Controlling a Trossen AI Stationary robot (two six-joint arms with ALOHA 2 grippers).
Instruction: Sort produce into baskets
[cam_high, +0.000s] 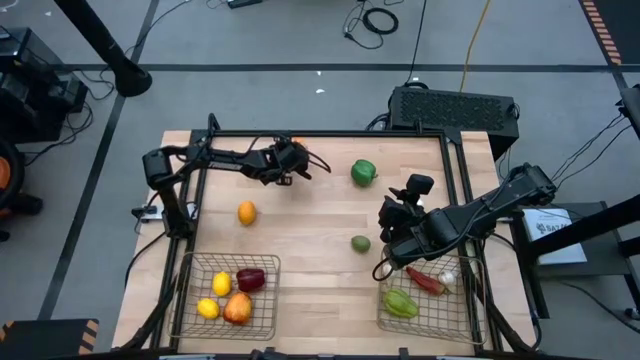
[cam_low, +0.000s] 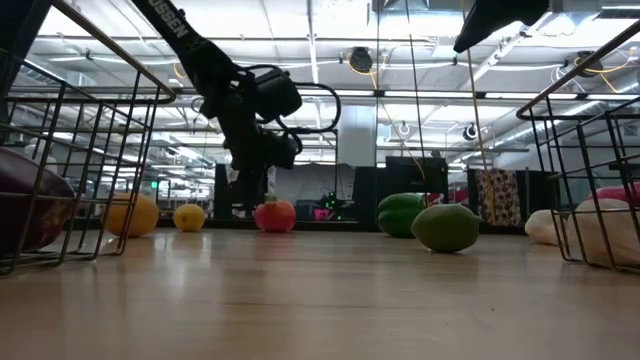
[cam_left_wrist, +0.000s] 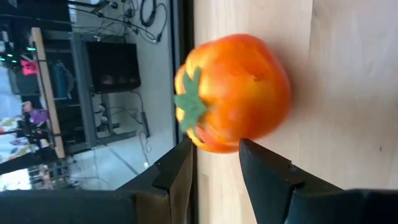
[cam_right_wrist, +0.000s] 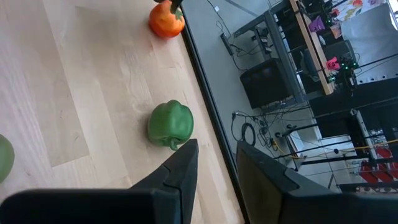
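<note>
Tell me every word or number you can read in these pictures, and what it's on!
"SEN": end of white lettering on the dark arm in the low view; the rest is cut off.
White label beside the table's right edge: has print, too small to read.
Nothing else shows readable text.

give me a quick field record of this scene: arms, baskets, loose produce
left end effector: at the table's far edge, fingers parted just short of an orange-red tomato, not gripping it
right end effector: above the open table beyond the right basket, holding nothing
left basket: two lemons, a dark red piece, a red-yellow fruit
right basket: green pepper, red chili, a white piece
loose on table: orange, green pepper, small green fruit
</note>
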